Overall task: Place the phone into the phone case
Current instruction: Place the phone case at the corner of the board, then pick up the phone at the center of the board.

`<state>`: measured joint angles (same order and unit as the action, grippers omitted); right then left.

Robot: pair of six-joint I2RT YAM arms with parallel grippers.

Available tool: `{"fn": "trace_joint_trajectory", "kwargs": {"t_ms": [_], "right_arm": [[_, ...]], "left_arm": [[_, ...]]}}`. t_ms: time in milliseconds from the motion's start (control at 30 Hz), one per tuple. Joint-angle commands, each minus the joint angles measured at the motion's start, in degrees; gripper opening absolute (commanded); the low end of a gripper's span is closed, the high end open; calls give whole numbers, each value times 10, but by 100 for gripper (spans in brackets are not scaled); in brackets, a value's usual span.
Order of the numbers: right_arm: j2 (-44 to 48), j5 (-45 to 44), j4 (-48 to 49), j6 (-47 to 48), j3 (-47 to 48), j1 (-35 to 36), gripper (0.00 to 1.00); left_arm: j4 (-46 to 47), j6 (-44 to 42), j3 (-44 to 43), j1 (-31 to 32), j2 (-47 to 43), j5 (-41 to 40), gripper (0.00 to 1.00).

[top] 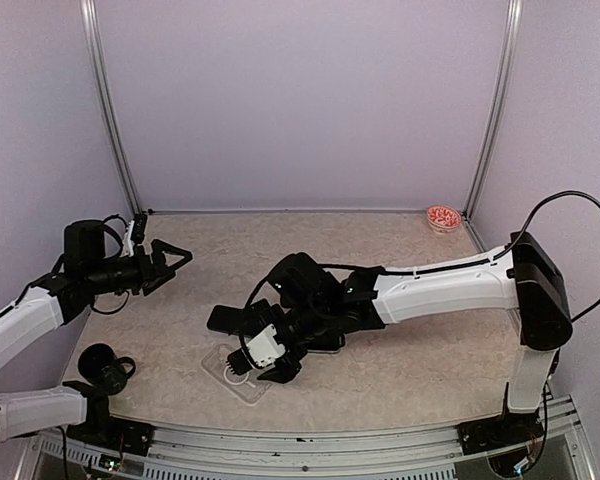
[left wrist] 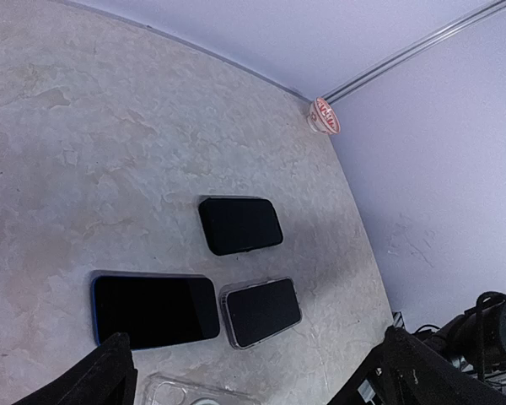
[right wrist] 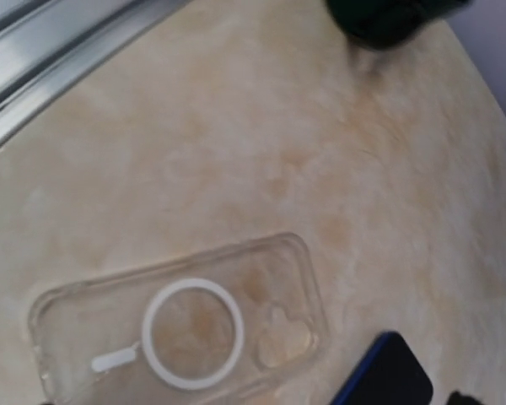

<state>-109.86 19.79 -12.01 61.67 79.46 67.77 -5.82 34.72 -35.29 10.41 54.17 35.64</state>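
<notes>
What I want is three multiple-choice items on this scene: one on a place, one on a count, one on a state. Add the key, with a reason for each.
1. Where does the red-patterned dish sit?
A. at the far right corner of the table
B. at the near edge
C. in the middle

2. How many phones lie on the table in the left wrist view?
A. one
B. three
C. five

3. The clear case is
A. holding a phone
B. standing on its edge
C. lying flat and empty

Key: 1 A, the dish sits by the back corner post on the right. 2 B, three dark phones lie close together. 3 C, the table shows through the case and its white ring.
</notes>
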Motion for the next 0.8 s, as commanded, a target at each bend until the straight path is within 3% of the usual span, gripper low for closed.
{"fn": "trace_joint_trajectory", "kwargs": {"t_ms": [0,200,433,767], "right_arm": [[44,-34,39,-102,-17,0,99],[57,-103,-3,-213,31,-1,99],[76,-172,46,-278,-4,-11,99],[73,-87,15,-347,27,-64,99]], "left_arm": [[18,4,2,-4,6,-8,99],[23,13,-1,-3,16,-11,99],[33,27,-6,-2,26,-15,99],[36,35,-4,12,35,-32,99]]}}
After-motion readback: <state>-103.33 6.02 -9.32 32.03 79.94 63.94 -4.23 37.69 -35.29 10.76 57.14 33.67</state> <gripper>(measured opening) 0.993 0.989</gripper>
